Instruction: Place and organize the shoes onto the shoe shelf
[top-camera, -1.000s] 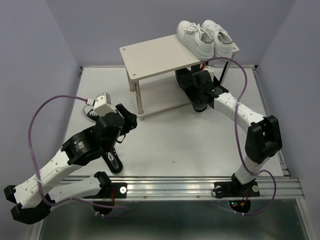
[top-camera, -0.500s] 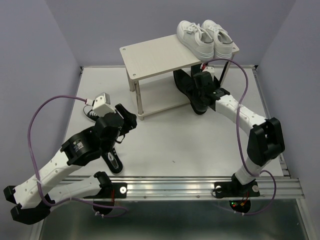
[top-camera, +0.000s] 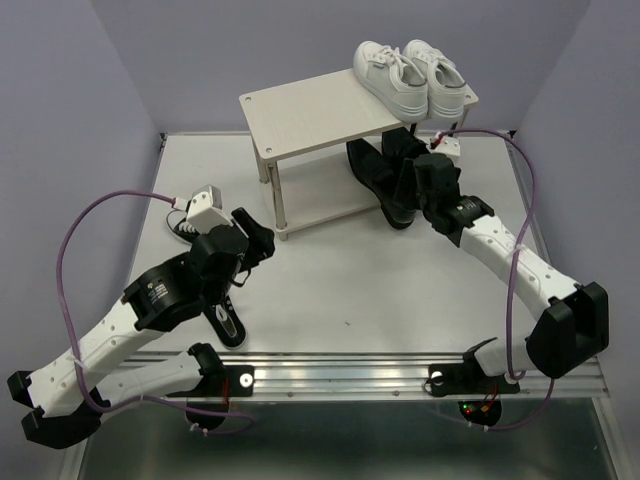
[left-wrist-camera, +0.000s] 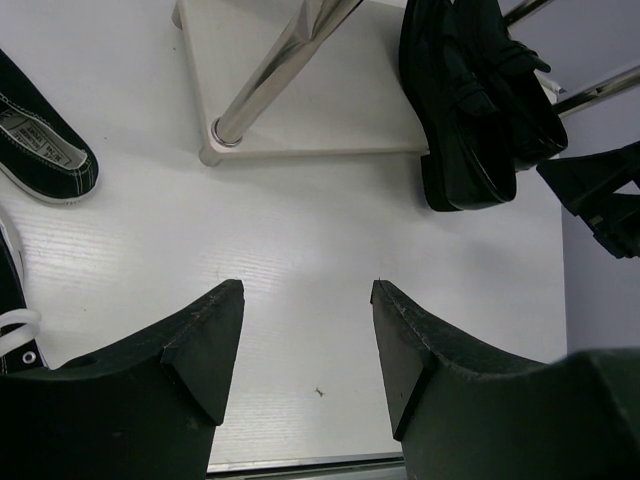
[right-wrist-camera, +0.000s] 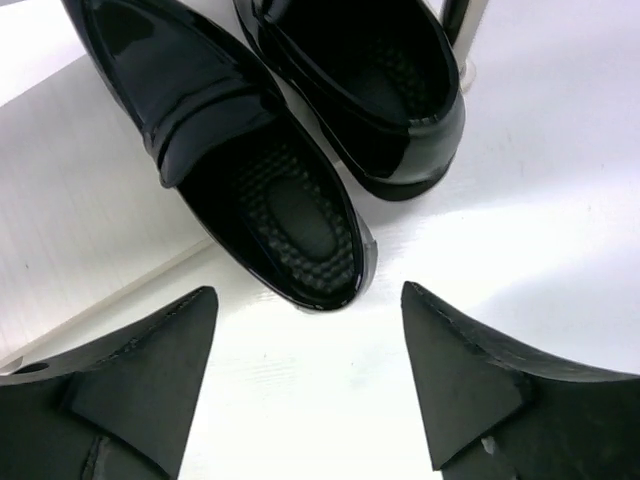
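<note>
The shoe shelf (top-camera: 320, 110) stands at the back, with a pair of white sneakers (top-camera: 412, 75) on the right end of its top board. Two glossy black loafers (right-wrist-camera: 250, 180) lie side by side on the lower board (right-wrist-camera: 60, 200); the left one's heel sticks out past the board's edge. My right gripper (right-wrist-camera: 308, 297) is open just behind that heel, with nothing between its fingers. My left gripper (left-wrist-camera: 306, 290) is open over bare table. One small black canvas sneaker (top-camera: 228, 325) lies by the left arm. Another (left-wrist-camera: 45, 135) lies left of the shelf.
A silver shelf leg (left-wrist-camera: 270, 80) stands on the lower board's near corner, ahead of my left gripper. Purple cables loop off both arms. The table's metal front rail (top-camera: 400, 375) runs along the near edge. Walls close in on both sides.
My right gripper has opened, let go of the loafer and drawn back from the shelf, its arm swinging right. The left arm has not moved.
</note>
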